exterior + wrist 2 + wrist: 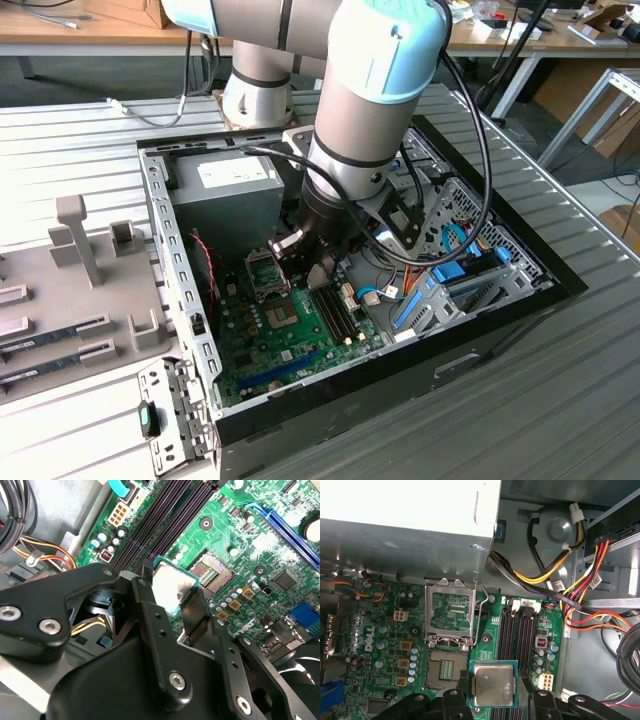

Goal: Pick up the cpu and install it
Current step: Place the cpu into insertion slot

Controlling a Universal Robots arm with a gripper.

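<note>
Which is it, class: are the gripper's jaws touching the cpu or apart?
Touching. In the second wrist view the gripper presses its jaws against opposite edges of the cpu.

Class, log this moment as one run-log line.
gripper: shut on cpu | cpu: held over motherboard, beside socket | socket: lid up, empty

A grey ribbed metal table (540, 400) spreads out before me. Pale wooden workbenches (60, 40) line the far side, above a dark grey floor (100, 76), under even indoor light.
</note>
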